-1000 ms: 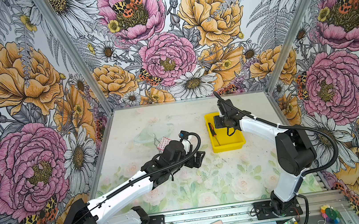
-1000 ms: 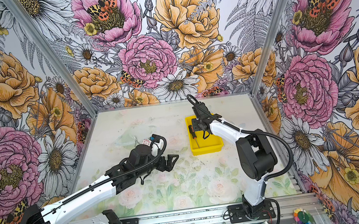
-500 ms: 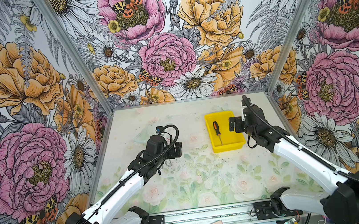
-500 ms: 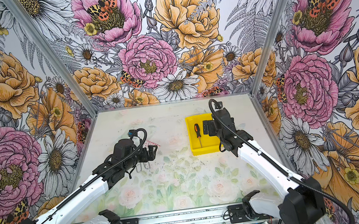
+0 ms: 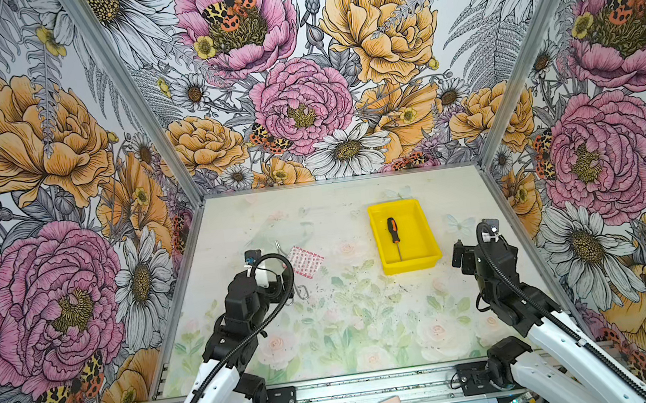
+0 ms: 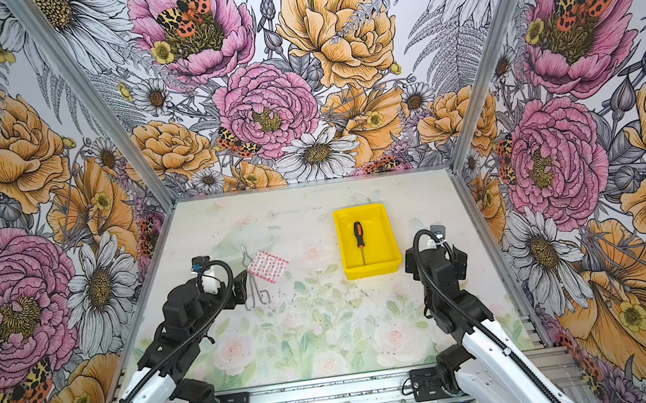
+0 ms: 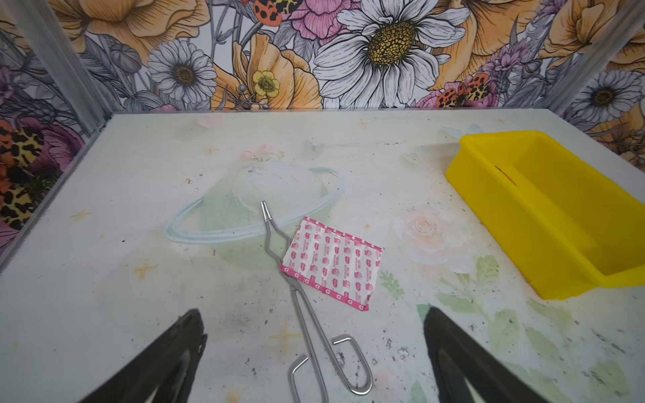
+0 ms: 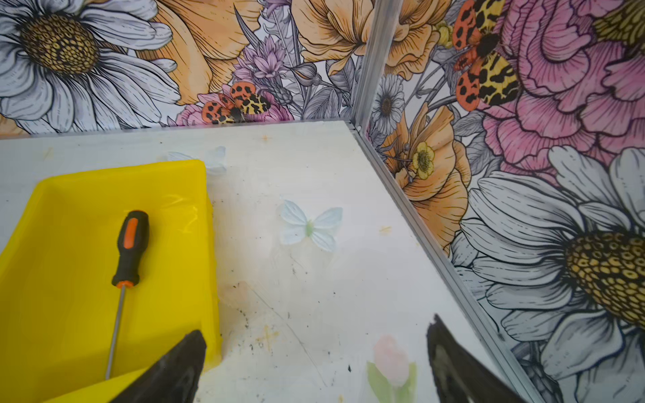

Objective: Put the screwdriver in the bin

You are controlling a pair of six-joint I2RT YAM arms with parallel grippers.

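Withdrawn from bin (image 5: 419, 211): right gripper (image 8: 316, 363), fingers spread. Left gripper (image 7: 312, 352) spread, partly cropped. Screwdriver (image 5: 394, 237) contained.

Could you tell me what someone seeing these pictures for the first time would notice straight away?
The bright yellow bin stands out on the right half of the pale table, with the black-and-orange screwdriver lying flat inside it. Left of centre, silver wire tongs lie beside a pink-patterned packet that overlaps them. Both claws, left and right, are open, empty and apart from everything, and loud floral walls enclose the scene.
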